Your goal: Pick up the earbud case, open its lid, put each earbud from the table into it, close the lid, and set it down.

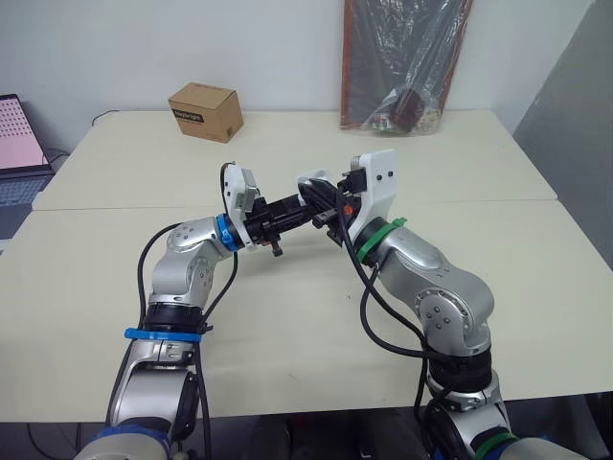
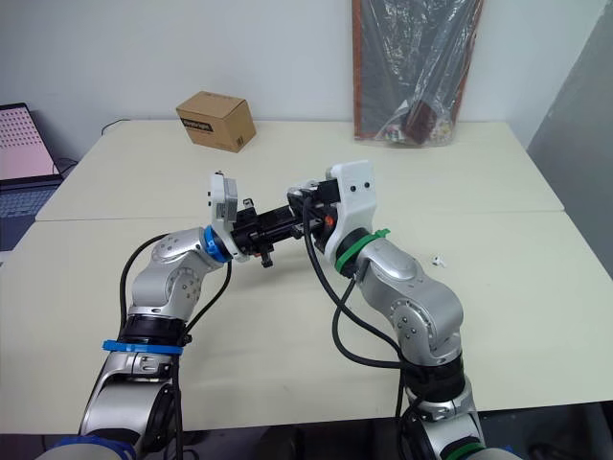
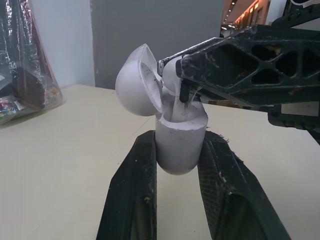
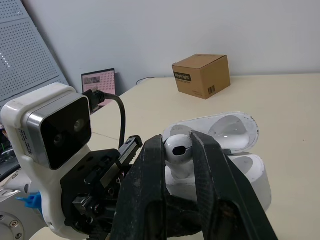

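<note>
My left gripper [image 3: 179, 141] is shut on the body of the white earbud case [image 3: 181, 142], holding it up above the table with its lid [image 3: 137, 80] swung open. My right gripper [image 4: 180, 142] is shut on a white earbud [image 4: 179, 149], whose stem is lowered into the open case [image 4: 250, 177]. The two grippers meet in mid-air over the middle of the table [image 1: 287, 326]. A second small white earbud [image 2: 440, 259] lies on the table to the right of my right arm.
A cardboard box [image 1: 205, 111] stands at the far left of the table. A plastic-wrapped bag [image 1: 402, 62] leans against the back wall. A laptop [image 1: 19, 144] sits beyond the table's left edge.
</note>
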You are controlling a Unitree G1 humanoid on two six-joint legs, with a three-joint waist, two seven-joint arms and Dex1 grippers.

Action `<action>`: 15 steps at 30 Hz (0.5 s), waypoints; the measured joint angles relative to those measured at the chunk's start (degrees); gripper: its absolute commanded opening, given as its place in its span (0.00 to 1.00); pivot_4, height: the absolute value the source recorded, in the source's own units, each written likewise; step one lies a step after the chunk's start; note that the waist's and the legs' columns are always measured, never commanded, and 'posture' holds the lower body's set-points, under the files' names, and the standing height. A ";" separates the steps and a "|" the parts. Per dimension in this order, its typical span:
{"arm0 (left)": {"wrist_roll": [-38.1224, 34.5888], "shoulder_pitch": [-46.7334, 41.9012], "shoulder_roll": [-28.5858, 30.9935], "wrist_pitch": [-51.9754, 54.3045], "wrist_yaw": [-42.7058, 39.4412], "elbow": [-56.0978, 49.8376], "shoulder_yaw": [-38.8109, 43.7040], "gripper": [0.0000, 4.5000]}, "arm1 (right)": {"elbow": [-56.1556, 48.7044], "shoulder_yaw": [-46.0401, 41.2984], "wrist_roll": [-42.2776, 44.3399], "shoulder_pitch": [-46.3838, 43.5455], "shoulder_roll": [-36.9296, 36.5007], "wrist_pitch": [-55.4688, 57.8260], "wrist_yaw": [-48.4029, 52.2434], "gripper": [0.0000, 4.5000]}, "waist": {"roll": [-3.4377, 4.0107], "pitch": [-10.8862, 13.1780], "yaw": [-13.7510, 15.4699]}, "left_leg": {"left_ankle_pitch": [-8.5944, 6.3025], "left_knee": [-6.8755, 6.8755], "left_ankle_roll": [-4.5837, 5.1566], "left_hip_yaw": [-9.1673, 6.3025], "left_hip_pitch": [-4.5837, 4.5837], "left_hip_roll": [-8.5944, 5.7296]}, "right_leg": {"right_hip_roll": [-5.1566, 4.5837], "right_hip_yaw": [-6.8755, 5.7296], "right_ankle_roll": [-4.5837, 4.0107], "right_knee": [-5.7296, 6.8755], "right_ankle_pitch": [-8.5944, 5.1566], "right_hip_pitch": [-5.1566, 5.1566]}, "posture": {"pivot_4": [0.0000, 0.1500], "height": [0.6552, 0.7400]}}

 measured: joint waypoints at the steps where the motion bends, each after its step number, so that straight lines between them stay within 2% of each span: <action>1: -0.21 0.15 0.00 0.00 0.02 -0.05 0.00 0.17 | -0.08 0.02 0.02 0.00 0.00 0.19 0.02 0.08 | 0.00 0.00 0.00 | 0.00 0.00 0.00 0.00 0.00 0.00 | 0.00 0.01 0.00 0.00 0.00 0.00 | 1.00 1.00; 10: -0.96 0.99 0.00 0.10 0.16 -1.10 0.38 0.17 | -0.60 0.58 0.01 -0.23 -0.59 0.46 0.41 0.08 | 0.00 0.00 -0.01 | 0.00 0.00 0.00 0.00 0.00 0.00 | 0.00 0.01 0.00 -0.01 0.00 0.00 | 1.00 1.00; 15: -1.30 1.13 -0.02 0.11 1.05 -1.20 1.04 0.17 | -0.69 1.59 -0.25 -0.23 -1.26 -0.80 1.11 0.46 | 0.00 0.00 -0.03 | 0.00 -0.01 0.00 0.00 0.01 0.00 | 0.00 0.00 0.00 -0.01 0.00 0.00 | 1.00 1.00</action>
